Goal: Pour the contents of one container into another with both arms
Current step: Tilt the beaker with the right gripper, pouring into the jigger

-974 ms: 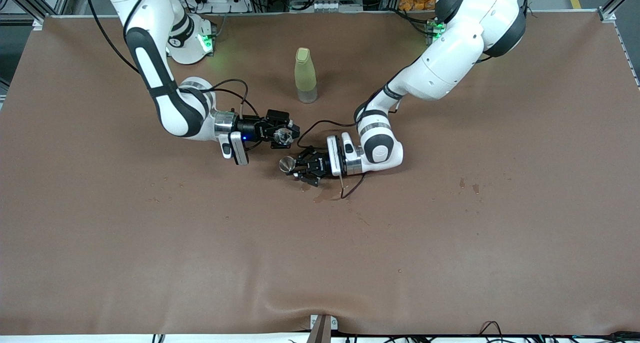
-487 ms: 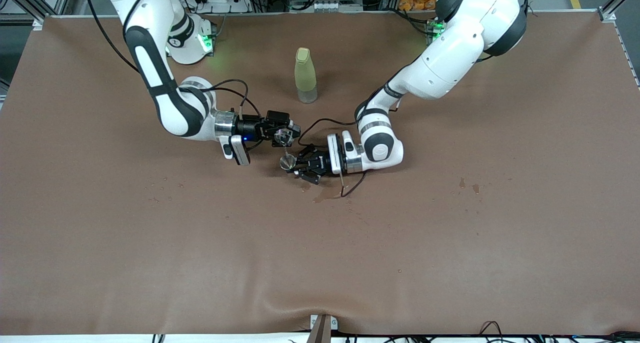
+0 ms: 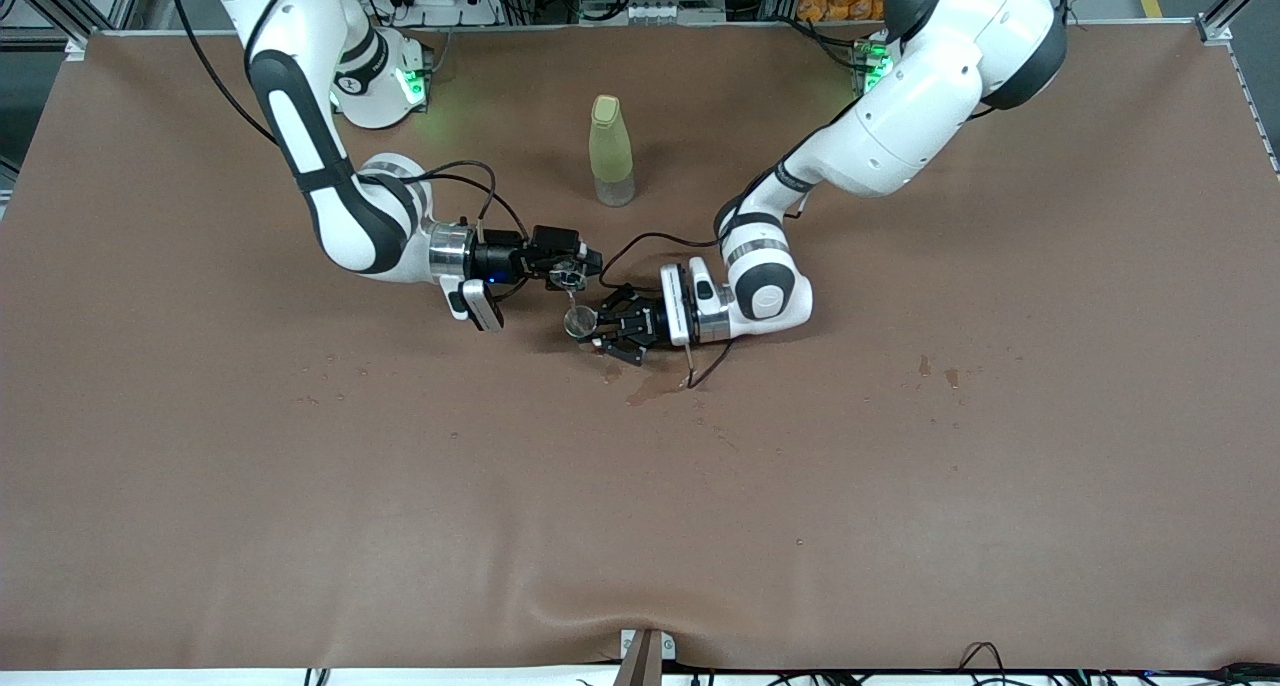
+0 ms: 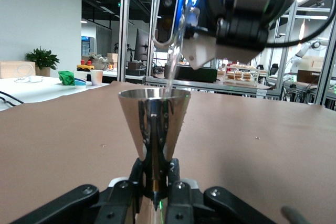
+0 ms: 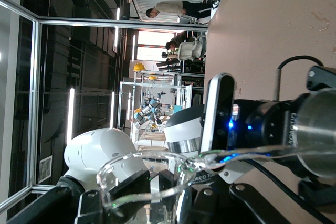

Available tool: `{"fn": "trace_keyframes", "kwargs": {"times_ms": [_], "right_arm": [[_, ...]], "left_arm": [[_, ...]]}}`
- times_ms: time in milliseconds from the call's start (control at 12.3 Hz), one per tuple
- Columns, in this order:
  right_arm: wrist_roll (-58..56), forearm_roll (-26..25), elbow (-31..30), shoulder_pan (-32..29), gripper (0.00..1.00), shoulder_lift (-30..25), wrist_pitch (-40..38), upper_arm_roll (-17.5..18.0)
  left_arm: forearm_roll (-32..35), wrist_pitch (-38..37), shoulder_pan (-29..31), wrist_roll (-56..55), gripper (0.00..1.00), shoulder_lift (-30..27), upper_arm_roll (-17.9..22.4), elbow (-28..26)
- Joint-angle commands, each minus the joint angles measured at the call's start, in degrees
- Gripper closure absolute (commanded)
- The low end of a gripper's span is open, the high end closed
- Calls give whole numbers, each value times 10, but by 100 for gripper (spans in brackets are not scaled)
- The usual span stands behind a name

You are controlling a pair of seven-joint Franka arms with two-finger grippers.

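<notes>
My right gripper (image 3: pixel 572 269) is shut on the tiny clear cup (image 3: pixel 568 275) and holds it tilted on its side over the middle of the table. A thin stream of clear liquid (image 4: pixel 176 51) runs from its spout into the shiny metal hourglass cup (image 3: pixel 579 320) just beneath. My left gripper (image 3: pixel 603 328) is shut on that metal cup's waist and holds it upright. In the left wrist view the metal cup (image 4: pixel 154 121) rises from my left gripper (image 4: pixel 155 174). In the right wrist view the clear cup (image 5: pixel 152 179) sits in my right gripper (image 5: pixel 155 184), with the metal cup (image 5: pixel 320 124) at the stream's end.
A tall yellow-green bottle (image 3: pixel 610 151) stands upright farther from the front camera than both grippers. Wet patches (image 3: pixel 645 391) darken the brown table cover (image 3: pixel 900 516) just under the left gripper, and small spots (image 3: pixel 935 370) lie toward the left arm's end.
The right gripper has tipped the clear cup further over and a stream now runs from it. The left gripper has kept the metal cup in much the same place, under the spout.
</notes>
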Motion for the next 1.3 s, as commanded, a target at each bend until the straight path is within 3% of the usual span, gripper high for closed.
{"fn": "trace_keyframes", "kwargs": {"times_ms": [0,1217], "right_arm": [[38,7,-4,8,100,-14,4,-3],[211,7,2,7,100,-12,-13,-3]], "left_arm": [[-14,-9,17,85,100,-22,-17,-38],[-20,-6,11,101,100,-22,-18,-38]]}}
